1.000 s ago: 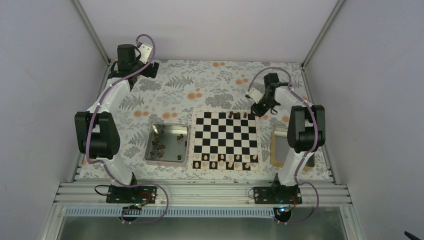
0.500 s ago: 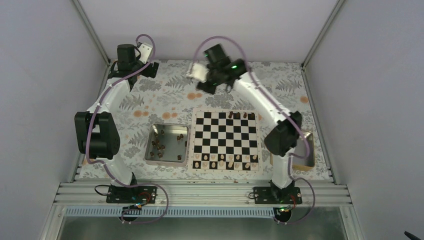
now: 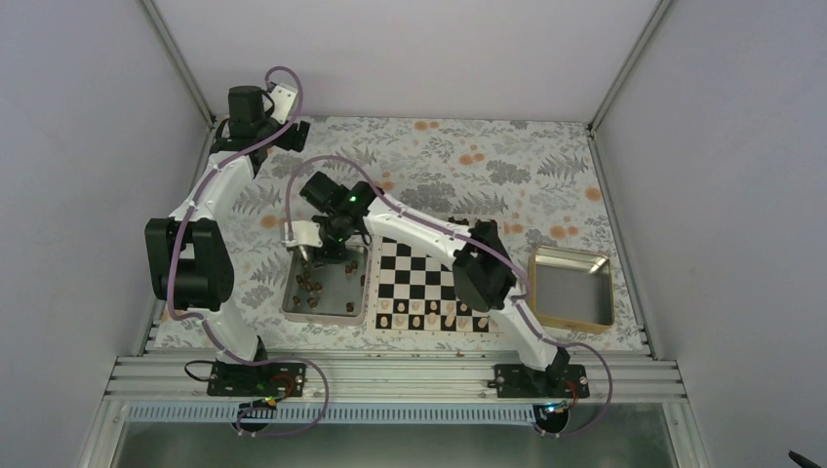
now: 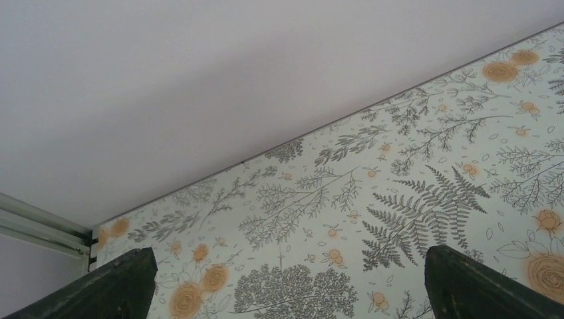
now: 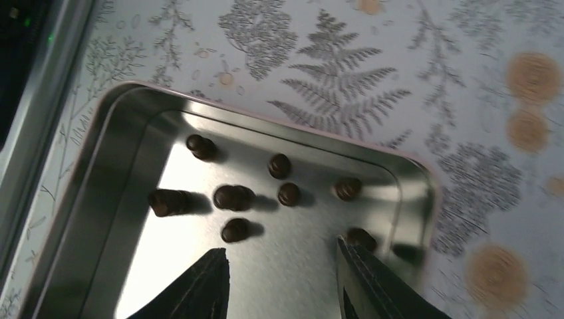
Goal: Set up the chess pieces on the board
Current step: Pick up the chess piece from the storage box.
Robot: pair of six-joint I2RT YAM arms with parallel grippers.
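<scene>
Several dark brown chess pieces [image 5: 233,197] lie on the floor of a shiny metal tray [image 5: 166,252], which sits left of the board [image 3: 410,288]. My right gripper [image 5: 282,256] hangs open well above the tray floor with nothing between its fingers. One piece [image 5: 361,238] shows in view by the tip of the right finger. Seen from above, the right arm reaches across the board's far side and the right gripper [image 3: 322,258] is over the tray's far edge. My left gripper [image 4: 287,266] is open and empty over the patterned cloth at the back left.
Pale cream pieces [image 3: 444,317] line the board's near row. A second, gold-rimmed tray [image 3: 571,285] lies right of the board. The metal tray [image 3: 327,281] has raised walls. The left gripper [image 3: 293,136] is near the back wall. The right forearm hides the board's far row.
The right arm has swung from the board's far right corner, past the back of the table, to above the left tray, and its jaws have widened slightly. The left arm has not moved.
</scene>
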